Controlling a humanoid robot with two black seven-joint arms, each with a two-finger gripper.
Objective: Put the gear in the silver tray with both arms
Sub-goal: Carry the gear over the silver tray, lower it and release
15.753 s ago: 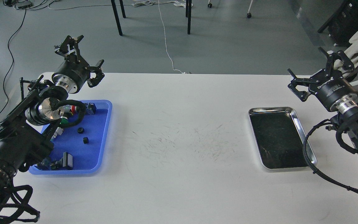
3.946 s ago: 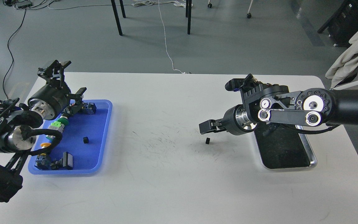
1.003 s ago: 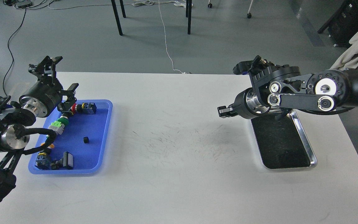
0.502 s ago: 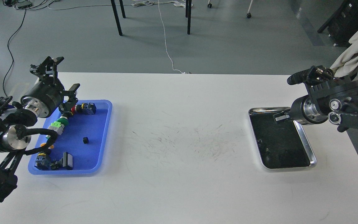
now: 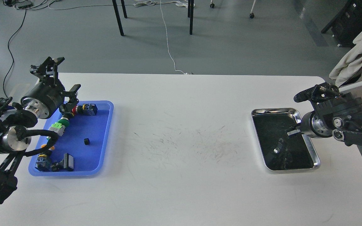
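Nearest to me, the white table (image 5: pixel 181 188) is bare along its front edge, with only scuff marks further in. At the near left, the blue tray (image 5: pixel 104 150) holds a second small black gear (image 5: pixel 86 141) among switches and buttons, lying alone on open floor.

At mid depth on the right sits the silver tray (image 5: pixel 313 150). This is where the change is. Half a second ago my right gripper (image 5: pixel 292 131) was over the tray's far end; now it hangs lower and nearer, above the tray's middle by the right rim. A second ago it was out over the table to the left of the tray, so it has swung across and down. It shows large and dark, side-on; I cannot tell whether the fingers are spread or pressed together. I read the carried gear as being at or in the tray, but I cannot pick it out against the dark floor: the pale fleck below the gripper may be only a reflection.

Further back on the left, my left gripper (image 5: pixel 58 86) hovers over the blue tray's far end, fingers spread wide and empty, unmoved over the last second. If the drop is done, the remaining gear is its next job.
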